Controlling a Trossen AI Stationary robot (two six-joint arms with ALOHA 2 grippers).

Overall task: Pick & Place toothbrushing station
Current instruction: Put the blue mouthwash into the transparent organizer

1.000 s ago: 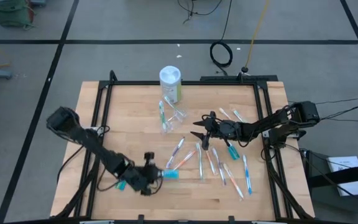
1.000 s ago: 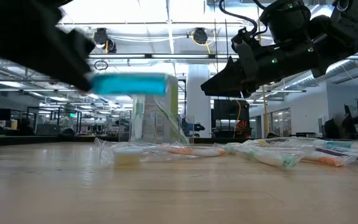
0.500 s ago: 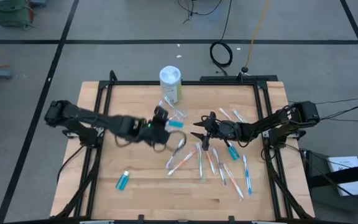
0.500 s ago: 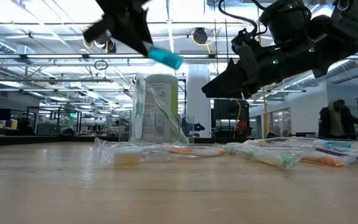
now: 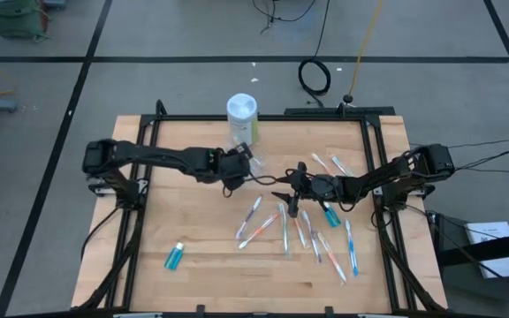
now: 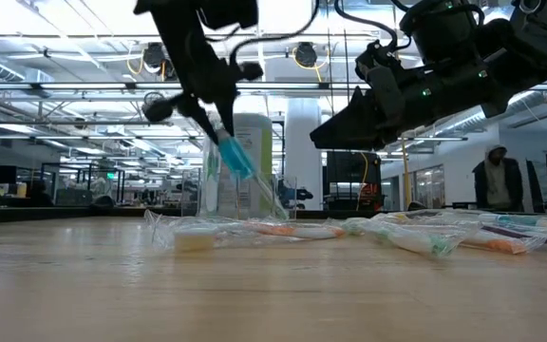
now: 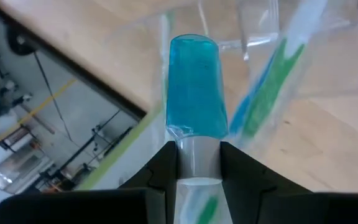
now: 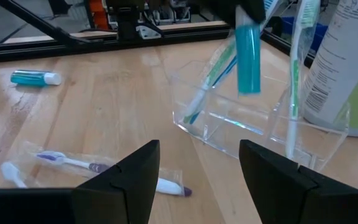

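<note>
The toothbrushing station (image 8: 229, 127) is a clear plastic holder standing on the table in front of the white canister (image 5: 242, 113). Two toothbrushes (image 8: 209, 84) lean in it. My left gripper (image 5: 237, 165) hovers over the station (image 5: 254, 163), shut on a blue toothpaste tube (image 8: 248, 59) that points down toward it. My right gripper (image 5: 285, 194) waits to the station's right, open and holding nothing, with its fingers level and pointing at the station. My left gripper pinches the tube's white cap end (image 7: 197, 163) between its two fingers. The fingers come slanting down from above and lie along the tube. The blue body (image 6: 235, 155) sticks out beyond the fingertips, tilted downward, lifted clear over the station.
Several wrapped toothbrushes (image 5: 312, 234) lie scattered on the table's right half, under and in front of my right arm. A second blue tube (image 5: 174, 257) lies near the front left. A person (image 6: 497, 180) stands in the room beyond the table.
My left gripper has carried the blue tube from the table's near left toward the far edge and right, rising, to a place over the station. Its wrist has rolled and tipped: the tube, level before, now points slantwise down. The other tube has stayed on the table.
</note>
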